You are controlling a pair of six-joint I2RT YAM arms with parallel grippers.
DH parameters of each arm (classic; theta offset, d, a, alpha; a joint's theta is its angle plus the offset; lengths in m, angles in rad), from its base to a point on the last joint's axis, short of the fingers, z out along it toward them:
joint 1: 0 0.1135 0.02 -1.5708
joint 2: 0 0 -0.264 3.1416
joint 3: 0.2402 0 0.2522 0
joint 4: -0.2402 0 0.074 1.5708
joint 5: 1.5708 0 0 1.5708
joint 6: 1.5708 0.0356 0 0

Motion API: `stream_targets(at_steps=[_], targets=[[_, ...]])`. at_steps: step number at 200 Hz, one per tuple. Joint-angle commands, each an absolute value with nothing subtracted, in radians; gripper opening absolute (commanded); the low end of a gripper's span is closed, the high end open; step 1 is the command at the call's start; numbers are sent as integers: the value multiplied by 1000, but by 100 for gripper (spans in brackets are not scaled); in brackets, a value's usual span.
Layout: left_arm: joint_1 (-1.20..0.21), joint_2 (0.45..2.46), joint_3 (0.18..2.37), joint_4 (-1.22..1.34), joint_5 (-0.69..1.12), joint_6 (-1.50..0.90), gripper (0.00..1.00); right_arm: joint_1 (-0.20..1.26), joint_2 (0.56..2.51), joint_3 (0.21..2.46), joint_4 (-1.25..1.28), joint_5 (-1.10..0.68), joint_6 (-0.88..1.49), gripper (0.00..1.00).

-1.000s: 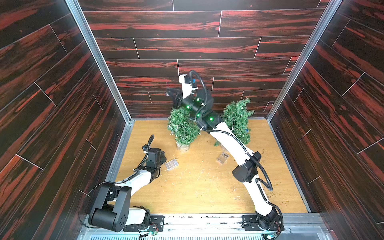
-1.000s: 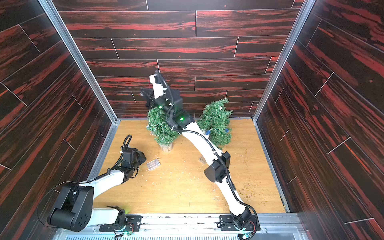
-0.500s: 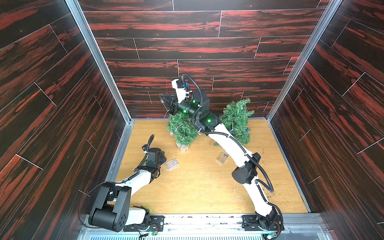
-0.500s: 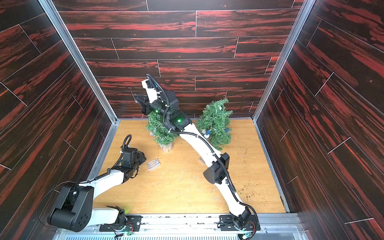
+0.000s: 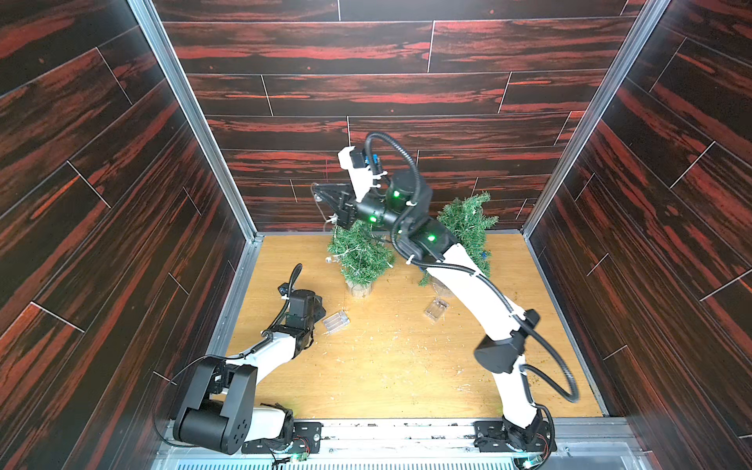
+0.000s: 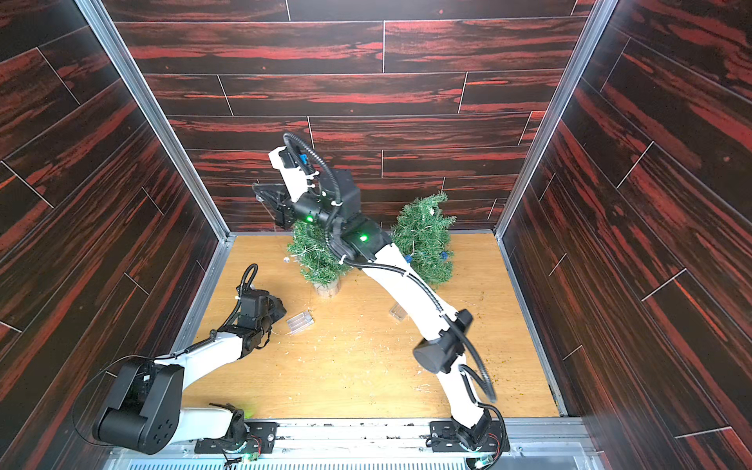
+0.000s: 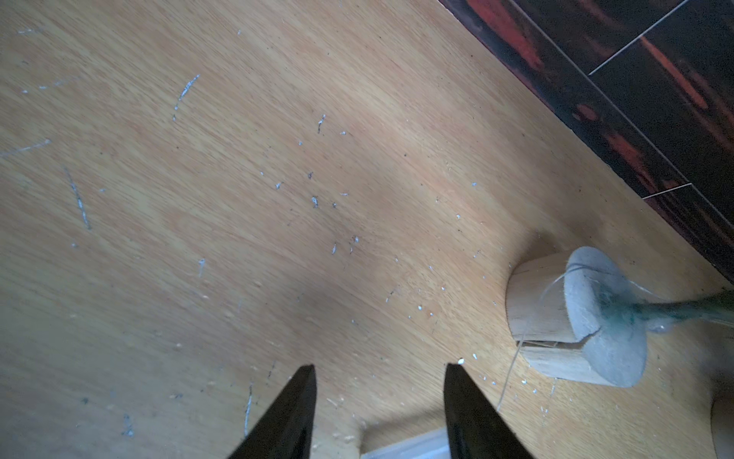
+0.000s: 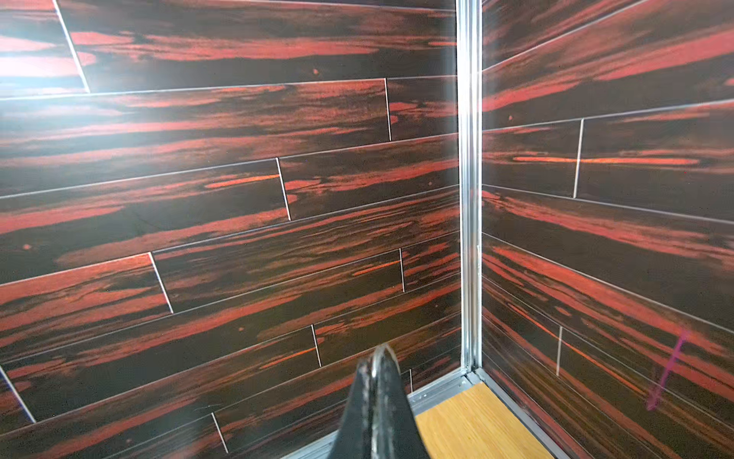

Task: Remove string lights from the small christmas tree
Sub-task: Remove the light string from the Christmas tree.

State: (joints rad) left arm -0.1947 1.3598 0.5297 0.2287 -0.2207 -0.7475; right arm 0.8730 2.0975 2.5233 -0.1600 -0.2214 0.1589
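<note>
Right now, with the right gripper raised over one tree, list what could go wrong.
1. The right gripper is shut on the thin wire, which looks tangled in the tree below it; pulling upward could tip it, since nothing holds its wooden base.
2. The wire also runs past that base toward the battery box, lying loose by the open left gripper; it might get dragged or snag.

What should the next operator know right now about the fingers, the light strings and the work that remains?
Right fingers: shut on the silvery string, high above the tree that carries it.
Left fingers: open, low by a clear battery box; a second box lies before the other tree.
Done: no string fully off.
To do: unwind the silvery string, then the blue-ball string on the other tree.
</note>
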Motion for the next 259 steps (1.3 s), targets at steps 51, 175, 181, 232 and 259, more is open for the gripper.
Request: stream_targets(at_steps=[51, 175, 181, 232, 259], targets=[[-198, 1316, 540, 207, -276, -727, 55, 872, 1717, 2074, -272, -297, 121, 3], [-198, 1256, 520, 194, -255, -708, 56, 692, 1179, 1066, -147, 119, 264, 2], [-198, 1241, 524, 179, -249, -709, 57, 680, 1163, 1032, -137, 99, 282, 2], [-200, 1050, 515, 114, -57, -641, 58, 673, 1211, 867, -33, -114, 378, 4], [-200, 991, 556, 116, 87, -545, 58, 673, 1290, 825, 61, -181, 416, 4]])
